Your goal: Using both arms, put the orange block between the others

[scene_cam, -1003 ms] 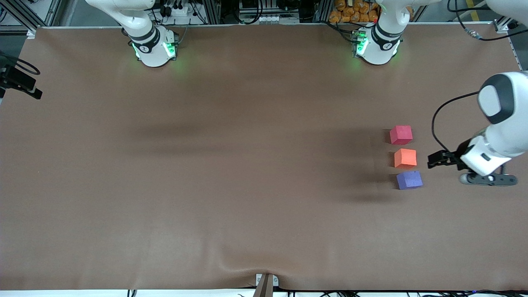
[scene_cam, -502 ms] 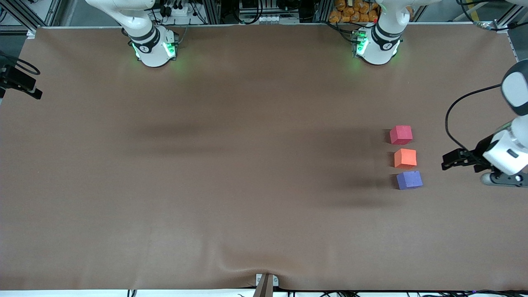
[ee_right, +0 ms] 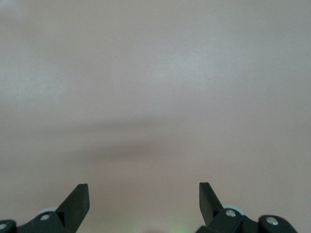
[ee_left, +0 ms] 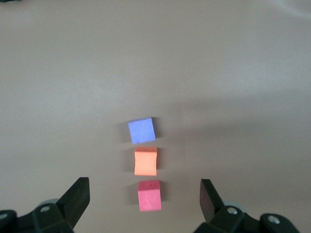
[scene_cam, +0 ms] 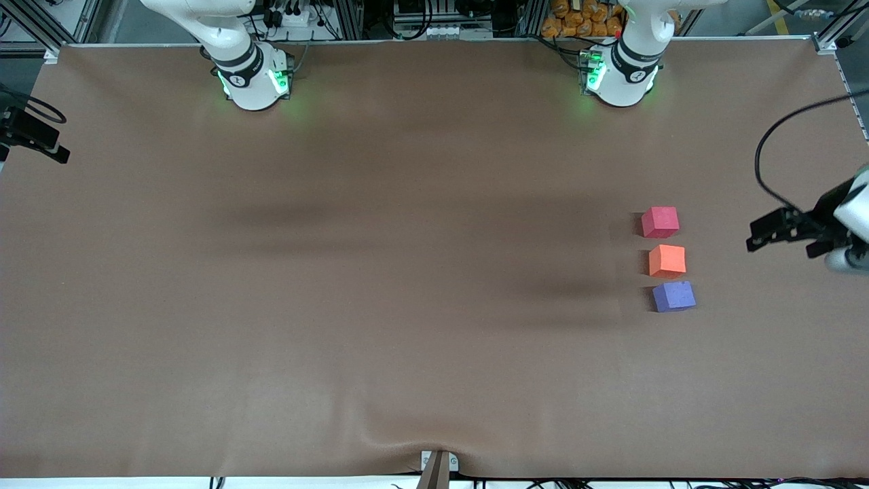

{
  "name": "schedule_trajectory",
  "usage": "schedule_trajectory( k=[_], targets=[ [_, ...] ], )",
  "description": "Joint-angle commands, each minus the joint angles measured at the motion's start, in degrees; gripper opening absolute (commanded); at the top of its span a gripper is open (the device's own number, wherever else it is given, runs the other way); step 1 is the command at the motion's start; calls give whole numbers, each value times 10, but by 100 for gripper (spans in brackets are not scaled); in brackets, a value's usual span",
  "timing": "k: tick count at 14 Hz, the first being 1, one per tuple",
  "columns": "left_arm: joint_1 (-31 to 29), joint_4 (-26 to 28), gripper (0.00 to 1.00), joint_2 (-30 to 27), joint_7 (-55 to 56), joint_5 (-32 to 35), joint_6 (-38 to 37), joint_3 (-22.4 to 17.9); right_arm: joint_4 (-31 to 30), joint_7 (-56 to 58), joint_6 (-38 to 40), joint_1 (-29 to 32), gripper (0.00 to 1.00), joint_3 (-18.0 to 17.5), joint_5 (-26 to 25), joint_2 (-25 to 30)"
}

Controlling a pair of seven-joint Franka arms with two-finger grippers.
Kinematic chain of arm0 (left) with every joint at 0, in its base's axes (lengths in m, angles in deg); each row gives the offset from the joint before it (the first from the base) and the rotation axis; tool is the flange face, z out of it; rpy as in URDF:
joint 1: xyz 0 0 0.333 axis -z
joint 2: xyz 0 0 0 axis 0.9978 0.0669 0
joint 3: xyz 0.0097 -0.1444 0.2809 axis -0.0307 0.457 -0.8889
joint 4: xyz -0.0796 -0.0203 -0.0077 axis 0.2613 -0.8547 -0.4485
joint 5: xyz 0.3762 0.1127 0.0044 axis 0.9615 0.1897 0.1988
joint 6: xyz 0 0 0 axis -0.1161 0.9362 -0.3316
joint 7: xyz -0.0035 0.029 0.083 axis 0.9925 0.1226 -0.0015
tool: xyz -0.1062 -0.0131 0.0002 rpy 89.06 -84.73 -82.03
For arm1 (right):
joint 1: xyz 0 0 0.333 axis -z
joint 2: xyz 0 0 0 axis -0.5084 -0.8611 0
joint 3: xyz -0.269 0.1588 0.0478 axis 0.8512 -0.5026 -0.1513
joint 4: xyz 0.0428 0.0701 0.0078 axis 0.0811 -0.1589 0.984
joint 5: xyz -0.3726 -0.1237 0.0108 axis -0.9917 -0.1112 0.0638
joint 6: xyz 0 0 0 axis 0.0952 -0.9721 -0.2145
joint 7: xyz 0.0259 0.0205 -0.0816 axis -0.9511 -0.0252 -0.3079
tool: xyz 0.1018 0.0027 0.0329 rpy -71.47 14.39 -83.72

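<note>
The orange block (scene_cam: 667, 261) rests on the brown mat in a short row of cubes. The pinkish-red cube (scene_cam: 660, 222) lies just farther from the front camera and the blue-purple cube (scene_cam: 673, 296) just nearer. My left gripper (scene_cam: 759, 233) hangs open and empty high above the row of cubes. The left wrist view shows the blue-purple cube (ee_left: 142, 130), orange block (ee_left: 146, 161) and pinkish-red cube (ee_left: 149, 195) past the open left gripper (ee_left: 143, 182). My right gripper (ee_right: 143, 186) is open over bare mat.
Both arm bases (scene_cam: 252, 78) (scene_cam: 619, 75) stand along the edge farthest from the front camera. A black cable (scene_cam: 770, 156) loops from the left arm. A black device (scene_cam: 30, 132) juts in at the right arm's end. The mat wrinkles (scene_cam: 407, 441) near the front edge.
The left gripper has risen nearly straight up, staying open. The three cubes have not moved.
</note>
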Motion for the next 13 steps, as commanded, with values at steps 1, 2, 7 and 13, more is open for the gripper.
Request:
schedule_trajectory(
  k=[1,2,7,13],
  targets=[
    [2,5,100,-42,-4,9,-45,-6,10,-4,3,4,100,-4,2,-4],
    [2,5,100,-50,3,9,-59,-6,10,-4,3,4,100,-4,3,-4],
    [6,35,100,-114,34,12,-102,-5,10,-4,3,4,100,-4,3,-5],
    [24,29,100,-108,34,46,-85,-3,10,-4,3,4,100,-4,3,-5]
  ],
)
